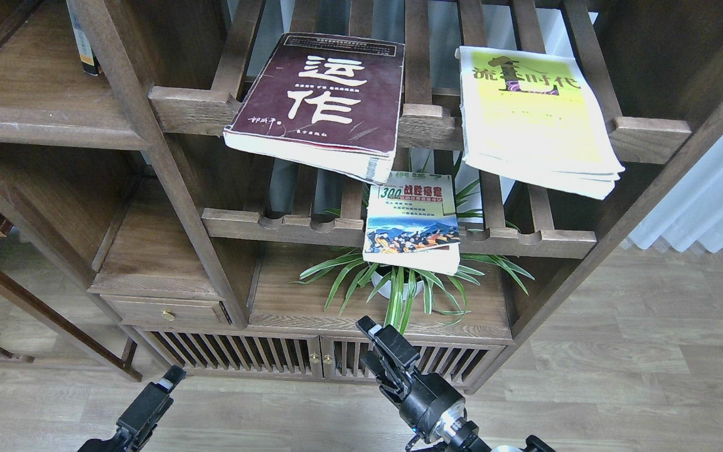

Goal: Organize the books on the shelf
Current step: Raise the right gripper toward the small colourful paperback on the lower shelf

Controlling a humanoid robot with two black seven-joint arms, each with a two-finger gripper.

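Above and just left of the right gripper (371,333) the maroon book (321,103) overhangs the upper slatted rack (647,135), the yellow-green book (534,119) up to its right. The small "300" book (413,220) rests on the lower rack (273,223) directly above it, over a plant (399,282). The right gripper is parted; whether the left (170,380) is parted or closed I cannot tell

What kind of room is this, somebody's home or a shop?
Probably a home study or an office corner; I cannot be sure. It has a dark wooden bookcase with paperbacks lying on its racks, a potted spider plant, wood-look flooring and a pale curtain.
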